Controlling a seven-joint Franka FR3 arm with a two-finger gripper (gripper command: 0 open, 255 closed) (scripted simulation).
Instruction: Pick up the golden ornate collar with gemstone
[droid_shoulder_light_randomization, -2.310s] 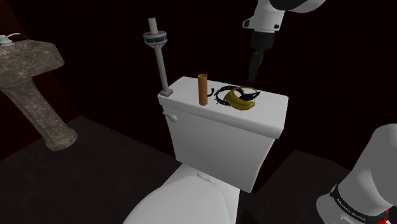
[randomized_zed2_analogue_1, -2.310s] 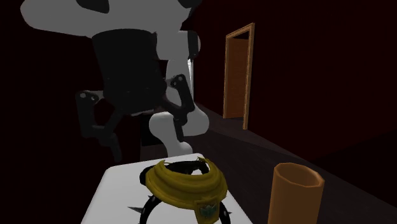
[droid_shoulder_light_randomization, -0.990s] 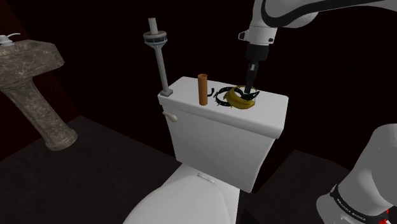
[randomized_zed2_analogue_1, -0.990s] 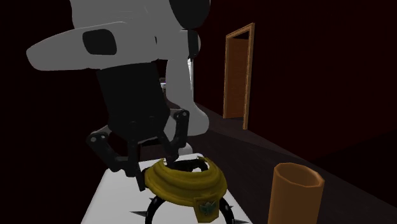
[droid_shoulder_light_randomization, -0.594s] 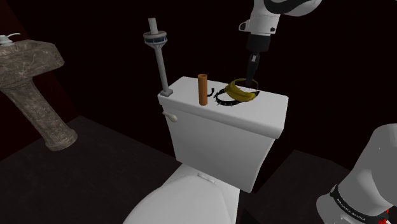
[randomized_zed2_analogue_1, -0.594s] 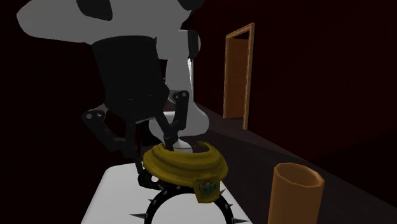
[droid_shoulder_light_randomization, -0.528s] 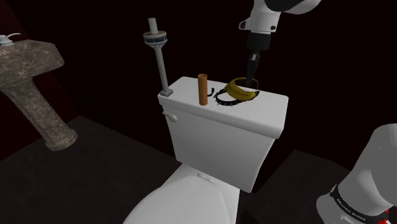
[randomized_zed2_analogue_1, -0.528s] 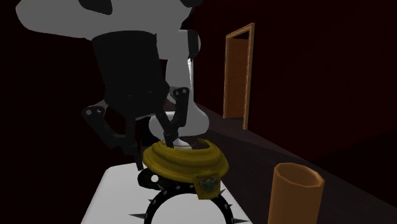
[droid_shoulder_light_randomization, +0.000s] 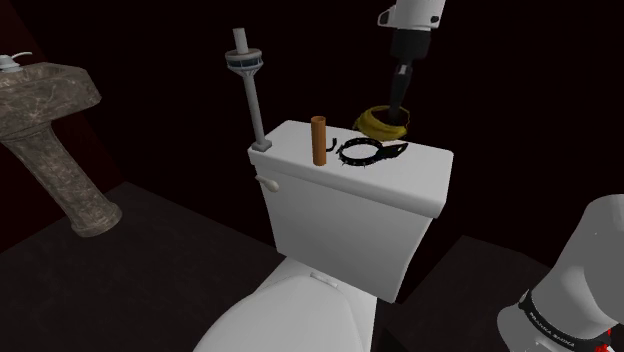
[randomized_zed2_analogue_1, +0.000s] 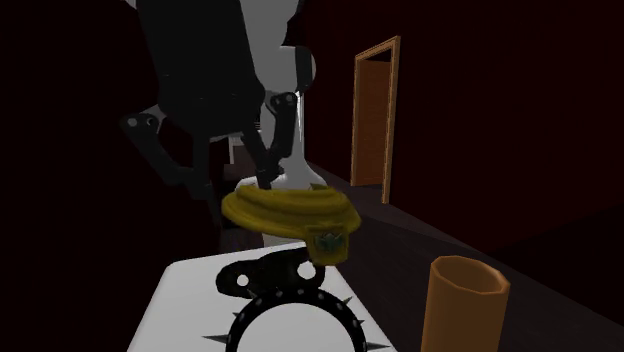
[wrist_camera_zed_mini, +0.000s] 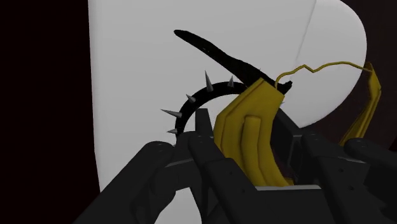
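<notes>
The golden collar (droid_shoulder_light_randomization: 384, 122) hangs in the air above the white toilet tank lid (droid_shoulder_light_randomization: 400, 180), clasped by my black gripper (droid_shoulder_light_randomization: 398, 106). In the second exterior view the golden collar (randomized_zed2_analogue_1: 288, 212) shows a green gemstone tag at its front, and my gripper (randomized_zed2_analogue_1: 262, 185) holds its back rim from above. In the wrist view the fingers (wrist_camera_zed_mini: 205, 130) clamp the golden collar's band (wrist_camera_zed_mini: 248, 137). A black spiked collar (droid_shoulder_light_randomization: 362, 152) stays flat on the lid just below; the black spiked collar (randomized_zed2_analogue_1: 280, 300) lies under the lifted one.
An orange-brown cylinder (droid_shoulder_light_randomization: 319, 141) stands upright on the tank lid, toward the shoulder view's left of the collars. A grey model tower rises on the tank lid's left corner. A stone pedestal sink (droid_shoulder_light_randomization: 50, 130) stands at the far left. A wooden door frame (randomized_zed2_analogue_1: 375, 115) stands behind.
My gripper came down over the golden collar, shut on its rim, and has risen with it; the golden collar left the spiked collar and the lid.
</notes>
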